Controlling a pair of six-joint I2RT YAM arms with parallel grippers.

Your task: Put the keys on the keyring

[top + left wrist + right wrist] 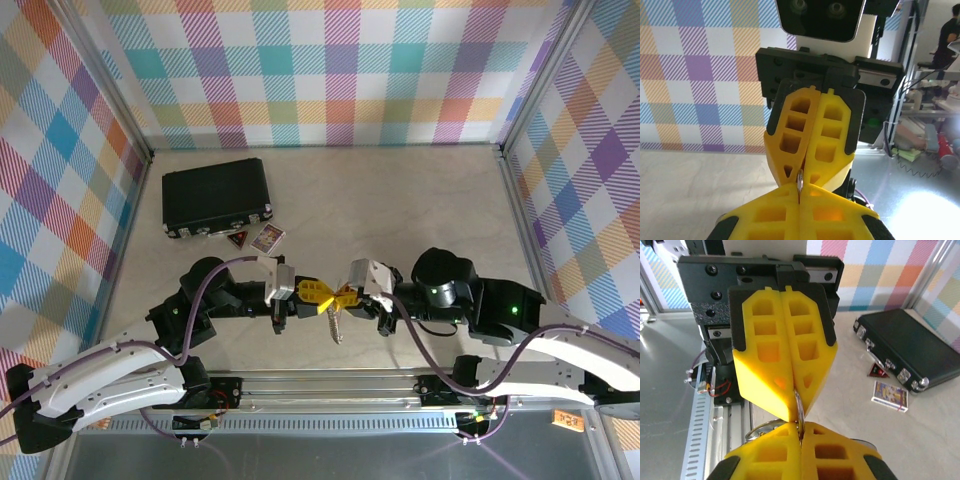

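**Top external.** Both arms reach toward the middle of the frame and meet tip to tip just below centre. Left jaws clenched, yellow fingertips (312,292) pointing right. Right jaws clenched, yellow fingertips (349,296) pointing left. The two sets touch, or very nearly. A slender silver shape hangs just under the meeting point, apparently the keyring (336,323) seen edge-on. The key's yellow head cannot be told apart from the yellow fingertips here. A black case (217,197) lies shut on the table (400,200) at upper left. Two small cards (267,238) sit just beside its lower right corner, well apart from the jaws.

**Left wrist.** Own fingertips (775,215) at the bottom edge, pressed together. The right jaws face them from above, also pressed together, seam roughly upright. A thin silver edge of the keyring (799,182) is nipped at centre, where both seams meet.

**Right wrist.** Own fingertips (825,452) at the bottom, closed. The left jaws come down from the top of the frame, closed. A curved silver wire of the keyring (799,409) runs from the upper tips into the lower seam, gripped by both. More silver loop shows just left of the lower tips. Case (905,347) at right, cards (890,394) below it.
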